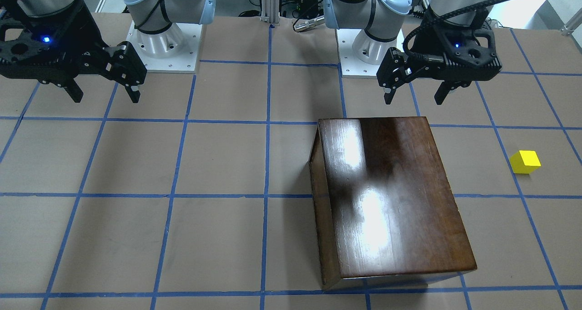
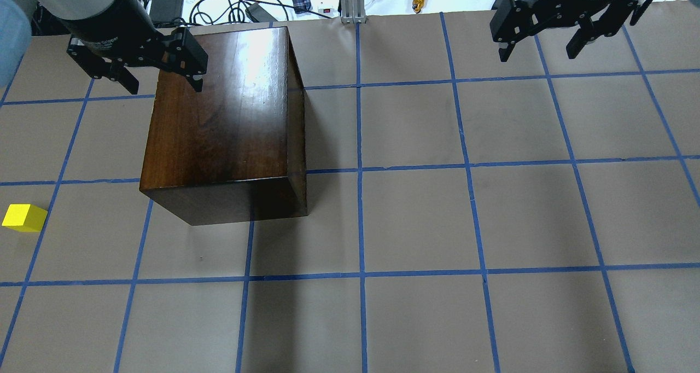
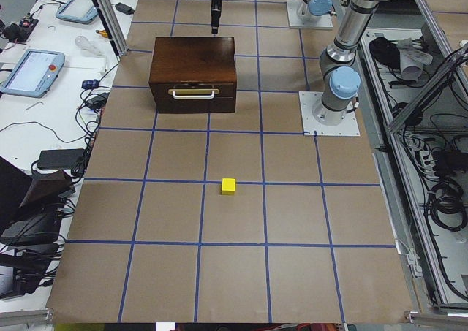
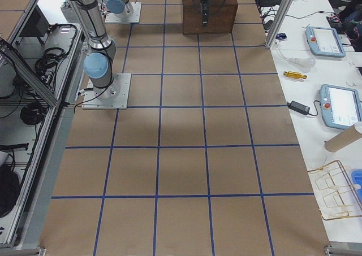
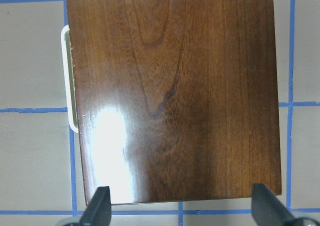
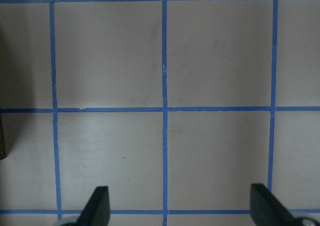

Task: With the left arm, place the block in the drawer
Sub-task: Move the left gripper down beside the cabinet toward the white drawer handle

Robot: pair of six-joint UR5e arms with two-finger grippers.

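The yellow block (image 1: 525, 161) (image 2: 24, 217) (image 3: 229, 185) lies on the brown table, apart from the dark wooden box (image 1: 391, 196) (image 2: 219, 116) (image 5: 175, 96). The drawer (image 3: 194, 93) is shut in the box's front, and its pale pull (image 5: 67, 81) sticks out on the side towards the block. My left gripper (image 1: 413, 96) (image 2: 164, 86) (image 5: 182, 208) hangs open and empty above the box's far end in the overhead view. Over bare table, well away from the box, my right gripper (image 1: 106, 96) (image 2: 537, 54) (image 6: 181, 208) is open with nothing in it.
Both arm bases (image 1: 163, 42) (image 1: 368, 46) stand at the robot's edge of the table. Cables (image 2: 219, 1) and an aluminium post (image 2: 353, 1) line the far edge. A side bench holds teach pendants (image 3: 29, 71) (image 4: 325, 40). Blue tape marks a grid on the table.
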